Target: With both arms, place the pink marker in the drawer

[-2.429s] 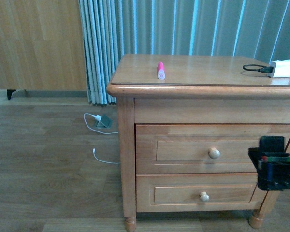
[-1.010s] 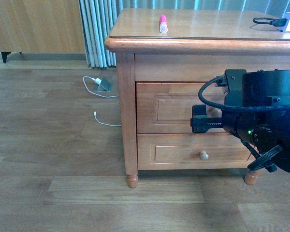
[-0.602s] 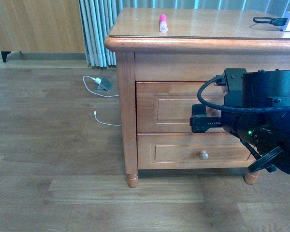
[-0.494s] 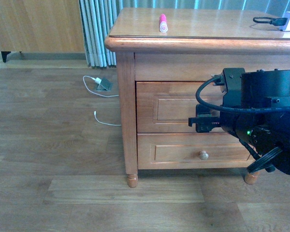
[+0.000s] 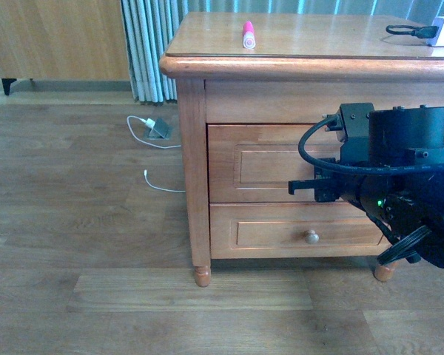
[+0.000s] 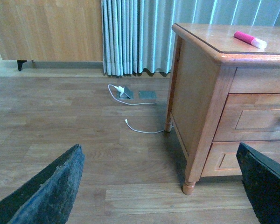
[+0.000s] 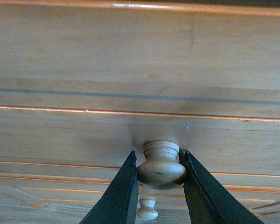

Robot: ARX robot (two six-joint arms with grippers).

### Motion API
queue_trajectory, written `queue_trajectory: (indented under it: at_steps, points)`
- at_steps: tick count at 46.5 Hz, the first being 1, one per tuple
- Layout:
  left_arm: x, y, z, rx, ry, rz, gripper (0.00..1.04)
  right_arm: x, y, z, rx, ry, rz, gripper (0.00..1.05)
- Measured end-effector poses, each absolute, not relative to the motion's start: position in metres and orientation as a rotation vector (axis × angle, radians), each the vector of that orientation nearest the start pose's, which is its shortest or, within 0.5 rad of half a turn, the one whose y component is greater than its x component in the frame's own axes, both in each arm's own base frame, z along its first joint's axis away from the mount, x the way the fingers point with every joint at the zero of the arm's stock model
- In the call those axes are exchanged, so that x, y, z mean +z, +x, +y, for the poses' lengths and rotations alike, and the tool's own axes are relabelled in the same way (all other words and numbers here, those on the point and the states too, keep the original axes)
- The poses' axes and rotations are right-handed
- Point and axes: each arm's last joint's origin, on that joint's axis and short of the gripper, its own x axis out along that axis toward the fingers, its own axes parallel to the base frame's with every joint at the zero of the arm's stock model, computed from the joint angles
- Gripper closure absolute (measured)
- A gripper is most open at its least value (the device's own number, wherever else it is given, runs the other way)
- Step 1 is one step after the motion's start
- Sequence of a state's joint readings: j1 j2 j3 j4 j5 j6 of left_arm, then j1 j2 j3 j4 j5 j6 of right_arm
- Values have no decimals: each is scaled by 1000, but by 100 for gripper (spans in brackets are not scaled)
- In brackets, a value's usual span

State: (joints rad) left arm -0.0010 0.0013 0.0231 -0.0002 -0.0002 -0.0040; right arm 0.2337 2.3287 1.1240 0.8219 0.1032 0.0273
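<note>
The pink marker [image 5: 248, 34] lies on top of the nightstand, and also shows in the left wrist view as the marker [image 6: 249, 39]. The top drawer [image 5: 266, 166] looks closed. My right gripper [image 5: 320, 186] is at the drawer front, and the black arm hides the knob in the front view. In the right wrist view the right gripper [image 7: 159, 162] is shut on the round wooden knob [image 7: 161, 169], one finger on each side. My left gripper [image 6: 158, 186] is open above the floor, to the left of the nightstand, holding nothing.
A white charger with a black cable [image 5: 429, 31] sits on the right of the nightstand's top. The lower drawer's knob [image 5: 310, 237] is just under my right arm. A white plug and cable [image 5: 157, 129] lie on the wooden floor by the curtain. A wooden cabinet [image 5: 52, 37] stands at the far left.
The right arm has come up from the lower right to the top drawer's knob, and its gripper has closed there. The front view now looks lower. The marker has not moved.
</note>
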Motion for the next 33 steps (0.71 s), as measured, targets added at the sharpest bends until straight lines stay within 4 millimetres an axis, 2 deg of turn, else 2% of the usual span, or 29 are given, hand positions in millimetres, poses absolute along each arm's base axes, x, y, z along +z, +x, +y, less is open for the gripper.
queue_trajectory:
  at_steps: [18, 33]
  points:
    - [171, 96, 0, -1, -4, -22, 6, 50, 418, 97, 122, -34, 398, 82]
    - [171, 96, 0, -1, -4, -22, 6, 51, 388, 92, 122, 0, 444, 82]
